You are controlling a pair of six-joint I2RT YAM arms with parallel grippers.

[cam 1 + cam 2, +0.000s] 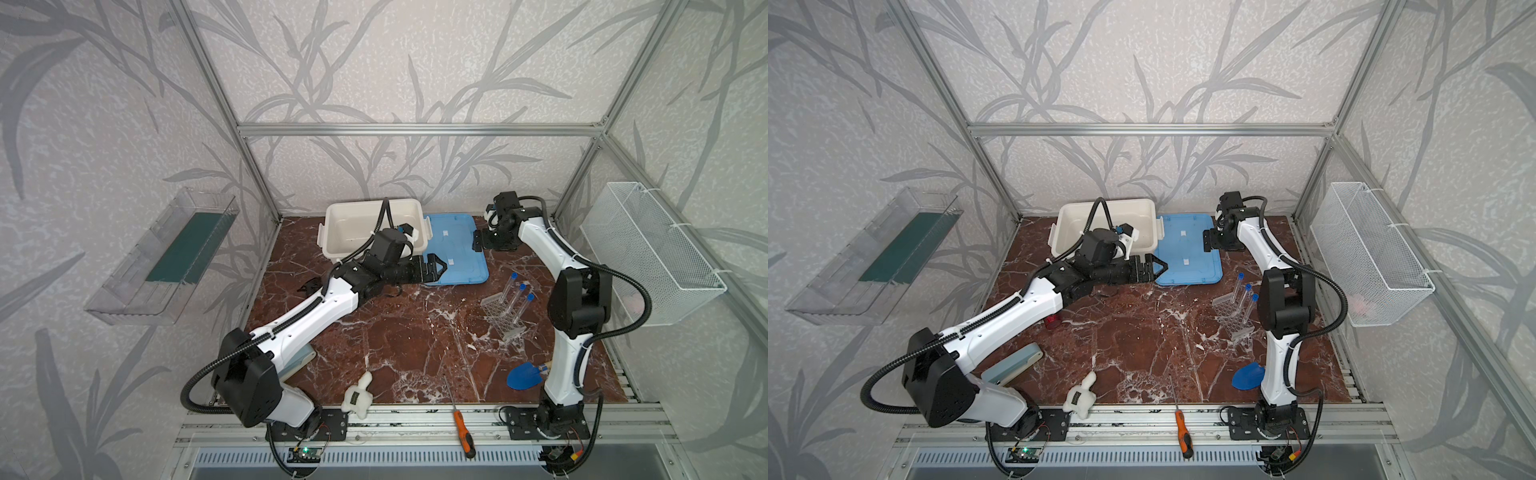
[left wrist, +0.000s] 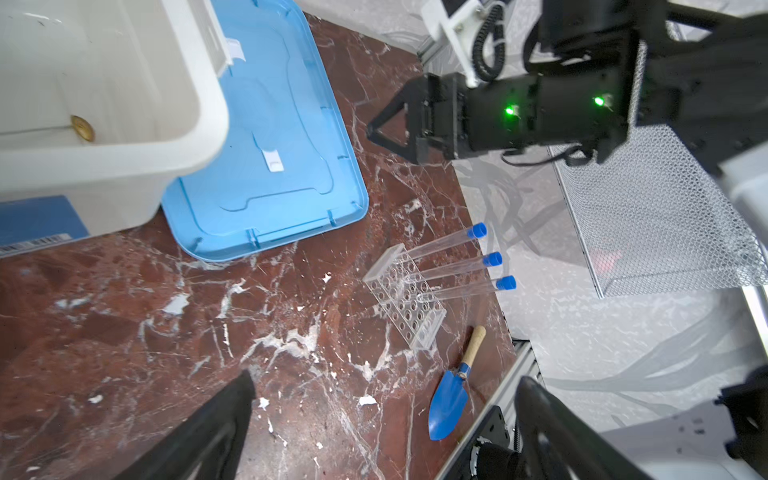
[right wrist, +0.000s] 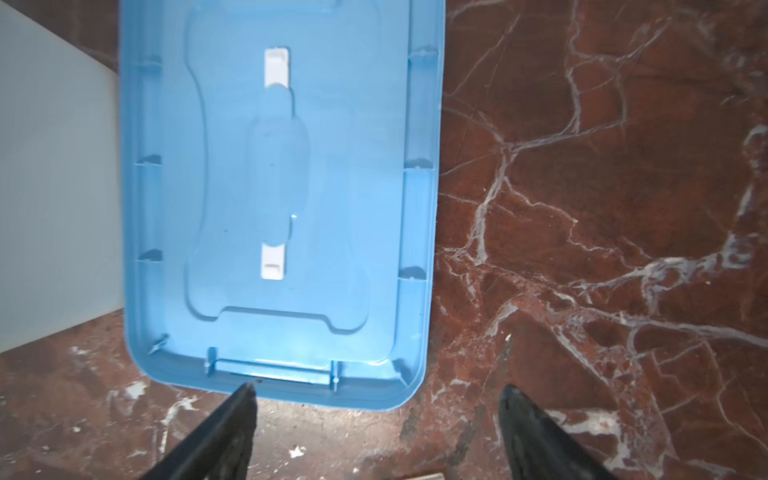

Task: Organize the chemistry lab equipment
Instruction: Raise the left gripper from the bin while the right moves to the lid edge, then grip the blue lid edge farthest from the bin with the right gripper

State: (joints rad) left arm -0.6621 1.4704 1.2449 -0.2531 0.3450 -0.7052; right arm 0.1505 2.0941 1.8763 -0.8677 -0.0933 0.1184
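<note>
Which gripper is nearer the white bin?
Left. The left gripper sits by the corner of the white bin; the right gripper is across the blue lid.

Seen from high at the front in both top views, tilted steeply down over the whole table (image 1: 395, 332) with nearly the same framing; from the left wrist, lower and slanting across toward the tube rack (image 2: 405, 299) and blue lid (image 2: 291, 124); from the right wrist, closest, apparently straight down on that lid (image 3: 353, 187), slightly blurred.
</note>
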